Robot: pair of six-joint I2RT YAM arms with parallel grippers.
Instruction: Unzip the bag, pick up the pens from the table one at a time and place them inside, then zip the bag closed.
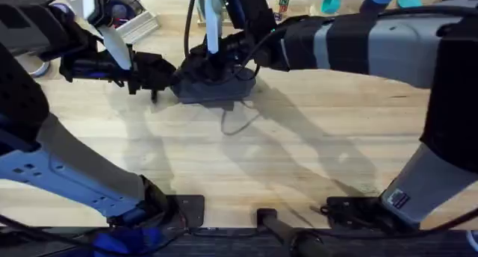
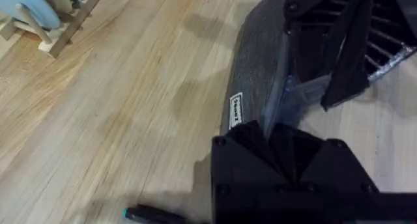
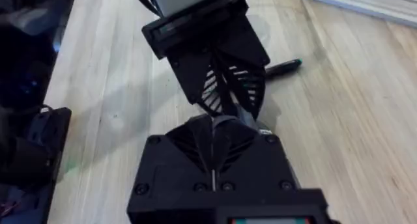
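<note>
Clearly soft and light, the bag (image 1: 213, 85): grey fabric, sagging, held up above the counter (image 1: 246, 160) at the far middle. Likely to slide or bunch under a one-sided pull, so best pinned at one end while tugging the small zipper tab. Left hand (image 1: 160, 72) at the bag's left end, right hand (image 1: 224, 63) over its top; both pressed against the fabric, and clenched. Just beside the bag, under the left hand, one pen (image 2: 153, 215): slim, stiff, prone to roll.
</note>
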